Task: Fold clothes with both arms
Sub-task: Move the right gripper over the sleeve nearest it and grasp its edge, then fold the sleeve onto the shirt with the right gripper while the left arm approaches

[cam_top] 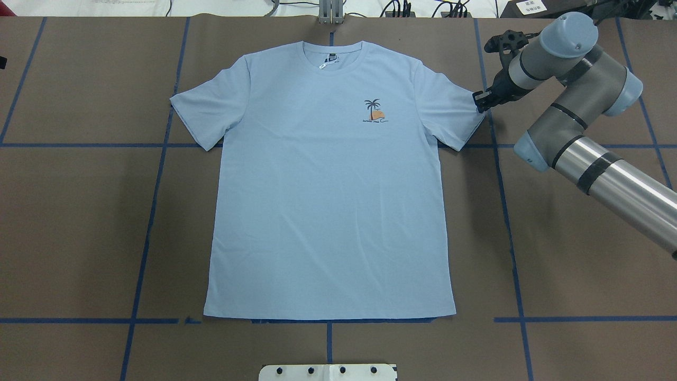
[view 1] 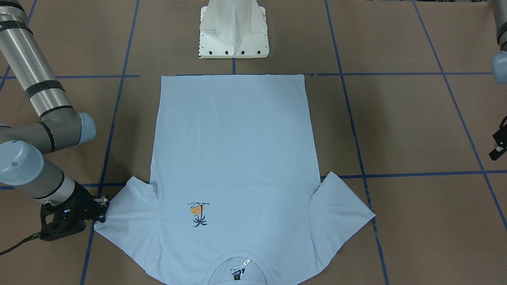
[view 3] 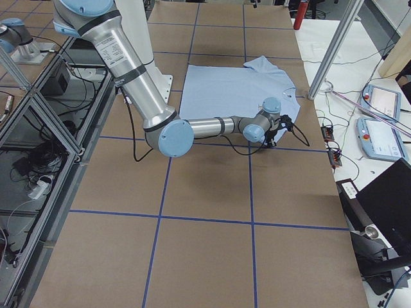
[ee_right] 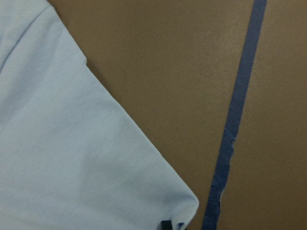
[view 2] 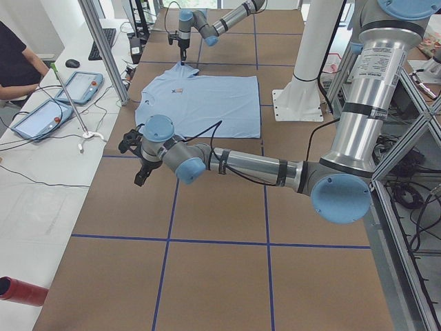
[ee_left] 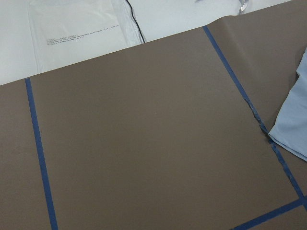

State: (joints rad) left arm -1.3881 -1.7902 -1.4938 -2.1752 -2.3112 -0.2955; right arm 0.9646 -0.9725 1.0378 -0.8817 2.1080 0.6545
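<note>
The light blue T-shirt [cam_top: 328,201] lies flat and face up on the brown table, collar [cam_top: 333,53] toward the far edge and the palm-tree print [cam_top: 374,110] on the chest. My right gripper [cam_top: 480,100] is at the tip of the right-hand sleeve [cam_top: 449,106], shut on the sleeve corner [ee_right: 184,206]. A black fingertip [ee_right: 165,225] touches the puckered corner in the right wrist view. My left gripper [view 1: 500,144] hovers open over bare table, well away from the other sleeve [view 1: 340,213]. The left wrist view catches only that sleeve's edge [ee_left: 295,129].
The white pedestal [view 1: 233,29] stands at the table's near edge behind the hem. Blue tape lines [cam_top: 153,201] grid the brown surface. A person sits at a side bench with tablets [view 2: 41,117]. A red cylinder [view 2: 21,291] lies on that bench.
</note>
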